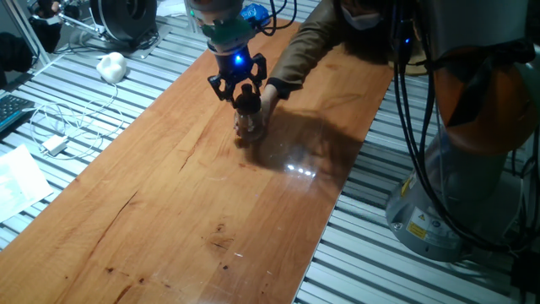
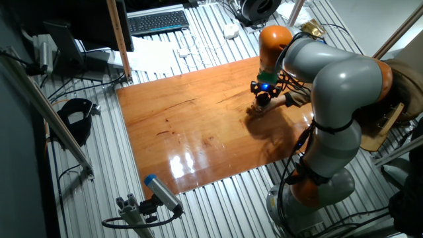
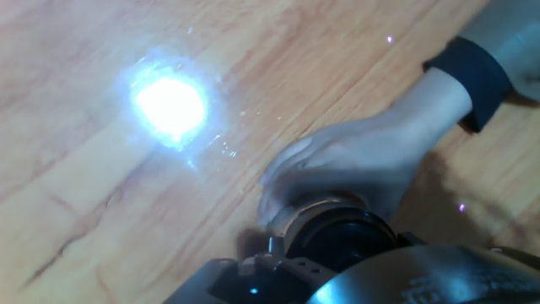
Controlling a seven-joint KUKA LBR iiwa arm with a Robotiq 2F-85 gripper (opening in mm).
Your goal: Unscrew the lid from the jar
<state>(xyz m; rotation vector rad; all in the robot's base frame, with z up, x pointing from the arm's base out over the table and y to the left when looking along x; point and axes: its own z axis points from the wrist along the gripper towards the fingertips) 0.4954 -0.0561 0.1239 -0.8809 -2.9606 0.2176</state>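
Note:
The small clear glass jar [image 1: 250, 125] stands upright on the wooden table [image 1: 169, 194], far of centre. Its black lid [image 1: 247, 103] sits on top. My gripper [image 1: 245, 95] points straight down over it, and its fingers are opening at the lid's knob. A person's hand [image 1: 272, 95] reaches in from the far side and holds the jar's body. The other fixed view shows the gripper [image 2: 263, 94] on the jar [image 2: 258, 106]. In the hand view the lid [image 3: 342, 238] is dark and blurred at the bottom, with the hand [image 3: 363, 160] wrapped around it; my fingertips do not show clearly.
The person's sleeved arm [image 1: 321, 42] crosses the table's far end. My arm's base [image 1: 456, 169] stands beyond the right edge. A white object [image 1: 111, 66] and cables [image 1: 55, 135] lie off the left edge. A bright glare spot [image 3: 169, 101] sits on the wood.

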